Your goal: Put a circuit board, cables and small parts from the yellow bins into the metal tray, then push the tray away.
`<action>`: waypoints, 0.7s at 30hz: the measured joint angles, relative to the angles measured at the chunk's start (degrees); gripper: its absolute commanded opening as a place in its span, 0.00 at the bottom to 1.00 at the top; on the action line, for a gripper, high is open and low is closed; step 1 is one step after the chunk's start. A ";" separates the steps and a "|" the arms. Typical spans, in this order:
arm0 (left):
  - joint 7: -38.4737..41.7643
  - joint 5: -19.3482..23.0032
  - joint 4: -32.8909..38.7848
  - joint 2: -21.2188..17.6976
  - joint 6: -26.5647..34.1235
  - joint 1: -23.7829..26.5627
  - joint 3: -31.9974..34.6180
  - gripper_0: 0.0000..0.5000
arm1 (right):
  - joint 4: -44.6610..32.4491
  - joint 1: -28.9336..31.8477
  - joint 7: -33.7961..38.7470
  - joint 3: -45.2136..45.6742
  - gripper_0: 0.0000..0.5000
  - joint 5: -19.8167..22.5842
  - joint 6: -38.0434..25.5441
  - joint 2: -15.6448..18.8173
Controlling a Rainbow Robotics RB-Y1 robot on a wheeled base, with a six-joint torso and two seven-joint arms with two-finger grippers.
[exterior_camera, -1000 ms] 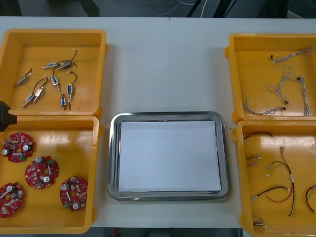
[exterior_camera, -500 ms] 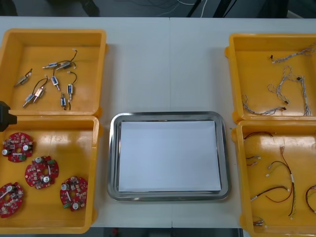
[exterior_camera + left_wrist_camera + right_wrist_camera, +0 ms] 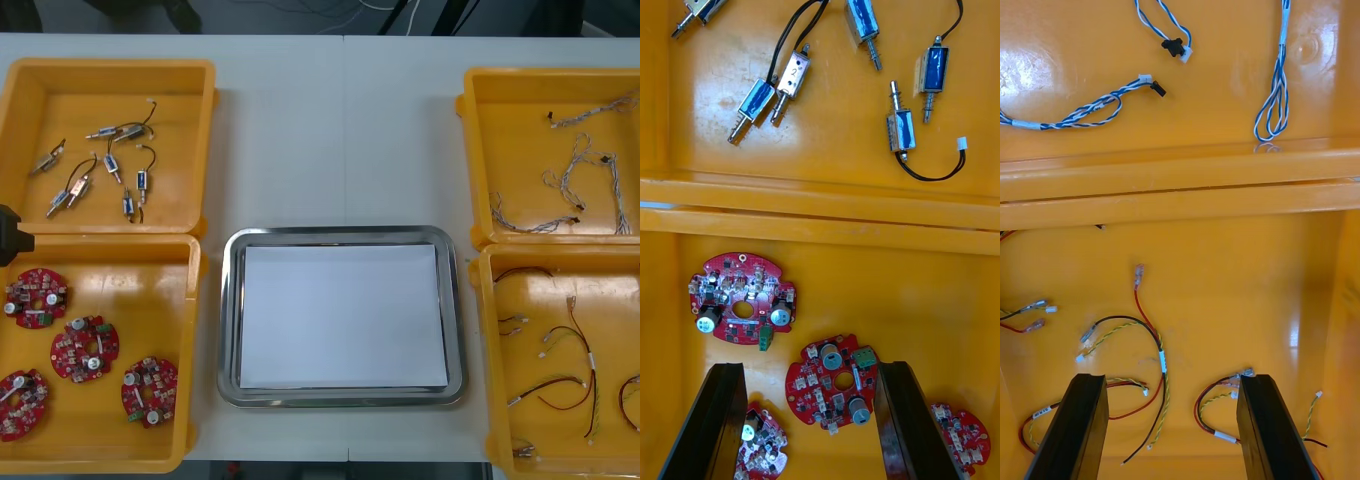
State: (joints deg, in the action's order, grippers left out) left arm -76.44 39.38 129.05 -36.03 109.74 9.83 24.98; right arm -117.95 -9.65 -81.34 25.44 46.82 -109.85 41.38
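Circuit boards (image 3: 85, 348), four of them, round and red, are seen lying apart from one another in the left yellow bin nearer the robot (image 3: 110, 243). Small metal parts (image 3: 80, 187) with black leads are scattered in the farther left bin (image 3: 110, 65). Twisted blue and white cables (image 3: 575, 170) are spread in the farther right bin (image 3: 550, 72), and red and yellow cables (image 3: 575, 385) are strewn in the nearer right bin (image 3: 485, 350). Between the two pairs of bins the metal tray (image 3: 340, 232) is set on the light table (image 3: 340, 130), white inside, with nothing laid in it. The left gripper (image 3: 809, 367) is held over the board bin with its fingers (image 3: 722, 420) spread wide and nothing gripped. In its wrist view one board is framed between them, a second is seen beyond it towards the bin wall, and the metal parts are seen past that wall. The right gripper (image 3: 1169, 379) is placed over the nearer right bin, its fingers (image 3: 1259, 427) likewise wide apart and empty. Loops of red and yellow cable are seen just ahead of them, and the blue and white cables are seen beyond the dividing rims.
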 measured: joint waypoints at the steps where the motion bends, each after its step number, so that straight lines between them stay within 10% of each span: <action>1: 0.00 0.00 0.00 0.00 0.00 0.00 0.00 1.00 | 0.00 0.00 0.00 0.00 1.00 0.00 0.00 0.00; 21: 0.00 0.00 0.00 0.00 0.00 0.00 0.00 1.00 | 0.00 0.00 0.00 0.00 1.00 0.00 0.00 0.00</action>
State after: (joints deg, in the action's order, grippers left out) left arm -76.44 39.38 129.05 -36.03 109.74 9.83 24.98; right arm -117.95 -9.65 -81.34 25.44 46.82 -109.85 41.38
